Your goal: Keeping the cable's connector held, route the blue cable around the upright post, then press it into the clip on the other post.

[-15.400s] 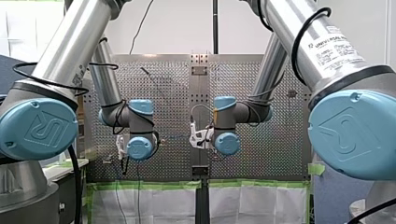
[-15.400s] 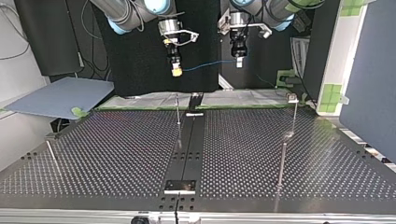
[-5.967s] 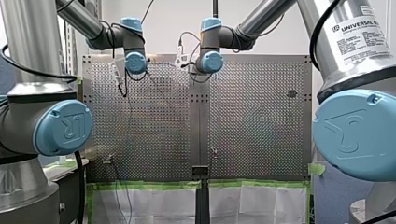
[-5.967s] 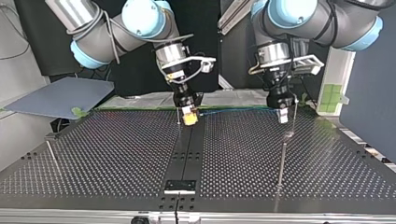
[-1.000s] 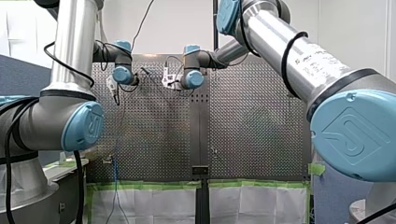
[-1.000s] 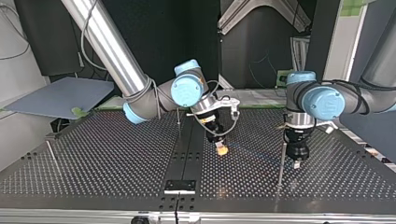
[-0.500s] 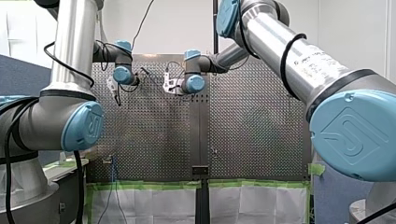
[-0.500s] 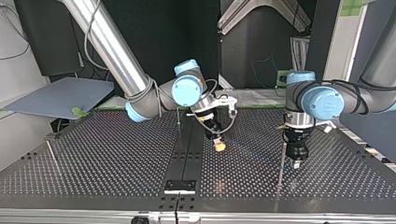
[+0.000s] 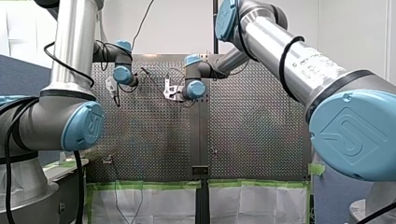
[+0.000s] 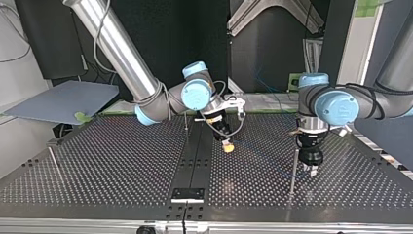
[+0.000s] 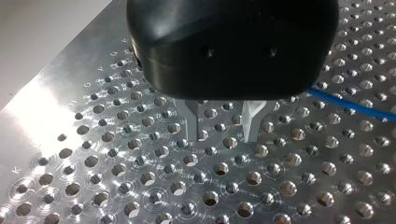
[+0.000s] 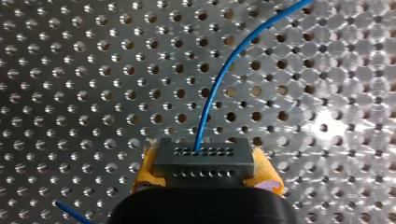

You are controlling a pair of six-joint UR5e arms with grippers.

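1. Two arms are over the table [image 10: 122, 165]: in the top view my right arm [image 10: 122, 53] comes in at the left and my left arm [image 10: 380, 97] at the right.
2. I count one connector [image 12: 204, 161], a grey block with two rows of holes. My right gripper [image 12: 205, 179] is clamped on it, with one of its two yellow pads [image 12: 145, 170] on each side.
3. There is one blue cable [image 12: 224, 74]. It leaves the connector's upper row and curves away over the holes ahead of the gripper. A second short piece of blue shows beside the gripper body.
4. My left gripper [image 11: 223, 135] has its two metal fingers [image 11: 195, 119] spread apart. Only bare table holes show in the gap, so it grips nothing. The cable runs beside it, coming out from behind its black body.
5. I count three thin upright posts in the top view: a centre post [image 10: 186, 121], a corner post [image 10: 53, 158] at the view's left, and a near post [image 10: 293, 173] at its right.
6. The left gripper hangs just beside the near post. The right gripper is between that post and the centre post.
7. I cannot tell whether the cable wraps any post, and I cannot make out a clip.
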